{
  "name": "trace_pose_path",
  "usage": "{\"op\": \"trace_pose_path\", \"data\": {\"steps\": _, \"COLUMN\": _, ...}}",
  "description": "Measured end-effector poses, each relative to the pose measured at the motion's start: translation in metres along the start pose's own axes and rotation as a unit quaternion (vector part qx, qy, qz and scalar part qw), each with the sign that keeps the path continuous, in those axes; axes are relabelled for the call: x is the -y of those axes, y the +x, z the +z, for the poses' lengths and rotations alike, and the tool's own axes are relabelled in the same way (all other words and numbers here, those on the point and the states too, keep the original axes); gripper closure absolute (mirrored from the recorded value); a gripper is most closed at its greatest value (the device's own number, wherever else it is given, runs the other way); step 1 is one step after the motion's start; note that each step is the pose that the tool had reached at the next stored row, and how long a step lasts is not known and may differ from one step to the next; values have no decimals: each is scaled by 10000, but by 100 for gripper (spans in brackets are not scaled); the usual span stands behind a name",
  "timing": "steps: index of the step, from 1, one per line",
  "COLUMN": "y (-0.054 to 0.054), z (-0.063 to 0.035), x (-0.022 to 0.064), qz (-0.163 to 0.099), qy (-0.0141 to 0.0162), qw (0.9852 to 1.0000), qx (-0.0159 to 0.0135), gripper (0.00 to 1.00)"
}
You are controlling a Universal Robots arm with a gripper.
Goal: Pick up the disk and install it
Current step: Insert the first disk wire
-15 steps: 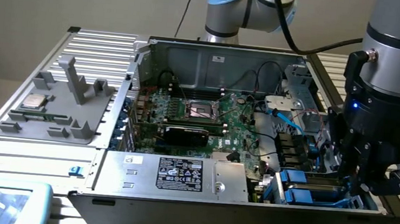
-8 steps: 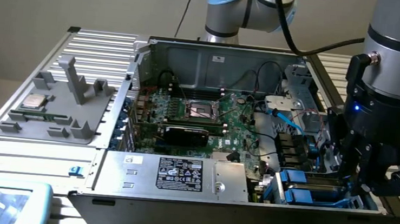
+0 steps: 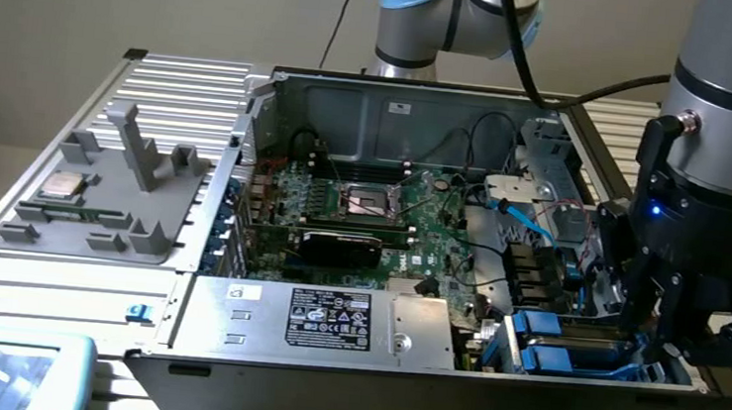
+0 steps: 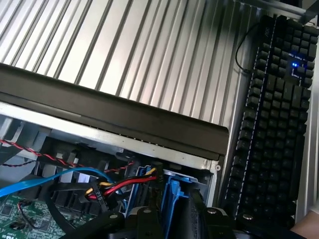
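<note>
Ribbed metal table [image 3: 178, 79] | open PC case [image 3: 389, 391] | gripper [image 3: 657, 335] clamped on disk [image 4: 174, 195] — case corner

Blue-railed disk [image 4: 174, 199], green motherboard [image 3: 437, 233], black keyboard [image 4: 271, 129], ribbed silver table [image 4: 149, 45], black-and-white sticker [image 3: 331, 320].

With the gripper [image 4: 172, 221] as the dial's centre, its dark fingers grip the blue-railed disk [image 4: 175, 196], which points toward twelve o'clock. Red, yellow and black power wires [image 4: 124, 185] run off at ten, with a blue cable [image 4: 55, 177] beyond them and the green board [image 4: 25, 209] at nine. The case's dark rim [image 4: 114, 117] crosses at twelve, the ribbed metal table [image 4: 149, 45] past it; a black keyboard [image 4: 274, 114] lies at two
</note>
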State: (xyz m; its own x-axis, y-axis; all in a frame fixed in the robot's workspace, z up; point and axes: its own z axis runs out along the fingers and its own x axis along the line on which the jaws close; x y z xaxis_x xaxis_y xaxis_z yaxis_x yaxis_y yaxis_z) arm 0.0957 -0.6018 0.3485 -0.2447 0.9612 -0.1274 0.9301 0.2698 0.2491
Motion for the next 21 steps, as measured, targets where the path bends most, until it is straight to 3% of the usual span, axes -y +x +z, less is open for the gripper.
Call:
{"op": "trace_pose_path", "data": {"steps": 5, "y": -7, "z": 45, "x": 15, "qz": -135, "qy": -51, "qw": 9999, "qx": -34, "gripper": 65}}
{"op": "trace_pose_path", "data": {"steps": 8, "y": -3, "z": 66, "x": 25, "qz": -223, "qy": -77, "qw": 9997, "qx": -71, "gripper": 65}}
{"op": "trace_pose_path", "data": {"steps": 18, "y": 24, "z": 39, "x": 118, "qz": -238, "qy": -82, "qw": 9997, "qx": -76, "gripper": 65}}
{"op": "trace_pose_path", "data": {"steps": 21, "y": 25, "z": 40, "x": 118, "qz": -269, "qy": -105, "qw": 9995, "qx": -106, "gripper": 65}}
